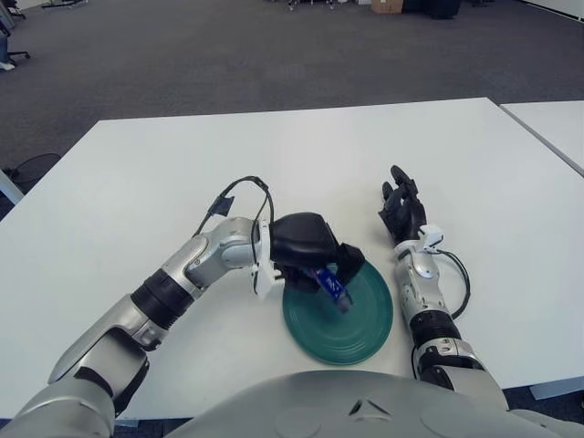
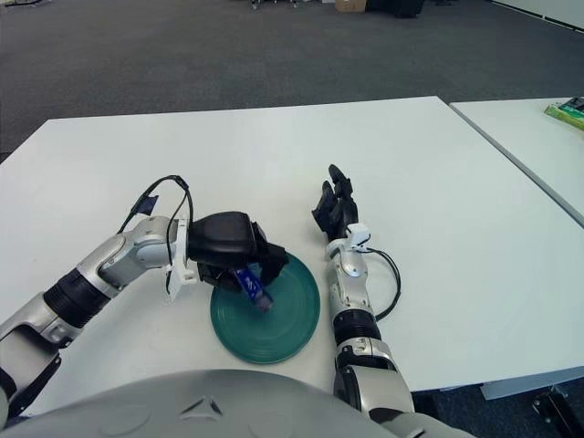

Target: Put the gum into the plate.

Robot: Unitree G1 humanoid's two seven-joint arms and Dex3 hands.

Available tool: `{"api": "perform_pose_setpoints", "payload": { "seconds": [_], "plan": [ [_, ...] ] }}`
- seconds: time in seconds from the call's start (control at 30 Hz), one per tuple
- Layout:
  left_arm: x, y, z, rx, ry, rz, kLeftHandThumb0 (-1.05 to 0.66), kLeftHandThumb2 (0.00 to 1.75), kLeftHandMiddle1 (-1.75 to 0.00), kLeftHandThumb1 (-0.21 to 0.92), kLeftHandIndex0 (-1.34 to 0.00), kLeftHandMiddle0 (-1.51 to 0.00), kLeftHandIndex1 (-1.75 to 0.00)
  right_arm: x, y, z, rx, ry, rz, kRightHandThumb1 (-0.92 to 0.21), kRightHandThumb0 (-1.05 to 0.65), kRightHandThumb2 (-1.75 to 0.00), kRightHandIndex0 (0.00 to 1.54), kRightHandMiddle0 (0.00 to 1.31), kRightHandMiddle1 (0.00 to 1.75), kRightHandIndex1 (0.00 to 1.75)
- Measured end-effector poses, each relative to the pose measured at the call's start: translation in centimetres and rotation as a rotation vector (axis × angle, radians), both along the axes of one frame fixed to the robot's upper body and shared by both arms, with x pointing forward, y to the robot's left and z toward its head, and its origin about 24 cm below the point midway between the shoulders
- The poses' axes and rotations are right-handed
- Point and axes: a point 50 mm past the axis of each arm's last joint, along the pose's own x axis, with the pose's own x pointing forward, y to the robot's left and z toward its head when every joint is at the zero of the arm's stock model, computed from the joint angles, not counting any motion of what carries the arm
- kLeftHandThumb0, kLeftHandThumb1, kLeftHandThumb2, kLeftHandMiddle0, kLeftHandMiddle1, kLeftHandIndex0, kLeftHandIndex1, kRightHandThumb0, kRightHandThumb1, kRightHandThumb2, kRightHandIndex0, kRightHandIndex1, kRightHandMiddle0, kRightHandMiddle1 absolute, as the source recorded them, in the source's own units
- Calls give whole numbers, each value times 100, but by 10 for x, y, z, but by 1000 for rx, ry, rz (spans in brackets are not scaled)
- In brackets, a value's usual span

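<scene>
A dark green round plate (image 1: pixel 360 333) lies on the white table near its front edge. My left hand (image 1: pixel 315 251) is over the plate's left rim, fingers curled around a blue pack of gum (image 1: pixel 334 290), which hangs tilted just above the plate's surface. The same pack shows in the right eye view (image 2: pixel 255 289) above the plate (image 2: pixel 287 319). My right hand (image 1: pixel 402 210) shows on its side on the table just right of the plate, fingers relaxed and holding nothing.
The white table (image 1: pixel 301 155) stretches far behind the plate. A second white table (image 2: pixel 529 137) stands to the right with a green packet (image 2: pixel 568 112) on it. Dark carpet lies beyond.
</scene>
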Motion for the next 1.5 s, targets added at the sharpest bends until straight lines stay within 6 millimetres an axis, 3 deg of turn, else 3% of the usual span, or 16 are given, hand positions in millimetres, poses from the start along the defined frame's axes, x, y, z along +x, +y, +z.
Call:
{"api": "perform_pose_setpoints", "payload": {
  "seconds": [0.17,0.43,0.87,1.0,1.03,1.07,1.1,1.13,1.17,1.23,1.3,1.4,1.5],
  "plan": [
    [-6,-4,-1,67,3,-48,-47,129,-175,32,-61,-108,-173,-1,0,1,-6,0,-1,-92,-76,-99,15,0,35,0],
    [-15,-9,1,241,-13,-98,-42,91,-175,52,-58,-103,-156,-1,0,1,-8,2,-2,-92,-77,-98,14,0,36,0],
    [-19,-14,3,324,-97,-135,-42,80,-175,55,-64,-100,-145,-1,1,0,-25,5,0,-92,-78,-97,14,0,36,0],
    [-21,-16,2,295,-131,-165,-40,59,-175,71,-56,-98,-146,-1,1,0,-25,5,0,-92,-78,-97,14,0,36,0],
    [-22,-16,2,278,-142,-168,-55,52,-175,78,-44,-89,-144,-1,1,0,-25,6,0,-92,-78,-97,14,0,37,0],
    [-22,-16,1,255,-154,-165,-67,53,-154,83,-33,-69,-143,-1,1,0,-25,5,0,-92,-78,-98,15,0,38,0],
    [-22,-16,-1,228,-165,-159,-71,53,-147,85,-29,-62,-142,-1,2,0,-25,5,1,-92,-78,-98,15,0,39,0],
    [-22,-16,-4,203,-170,-148,-78,55,-123,88,-18,-48,-130,-1,2,0,-24,5,1,-92,-77,-98,15,0,40,1],
    [-22,-16,-6,187,-176,-140,-80,56,-114,88,-15,-44,-126,-1,2,0,-24,5,0,-92,-77,-98,16,0,41,1],
    [-22,-15,-13,166,-182,-118,-87,62,-60,91,-6,-36,-93,-1,1,0,-24,6,-3,-92,-76,-98,17,0,45,1],
    [-22,-14,-16,159,-195,-108,-90,65,-35,91,-3,-33,-76,-1,1,0,-24,8,-10,-92,-76,-98,18,0,47,1],
    [-21,-13,-16,160,-219,-97,-96,71,-13,92,-1,-25,-48,0,1,0,-18,12,-20,-92,-74,-96,20,0,53,2],
    [-20,-13,-12,143,-244,-85,-99,75,-5,92,0,-18,-31,0,2,-1,21,13,-45,-92,-73,-95,21,0,55,2]
  ]
}}
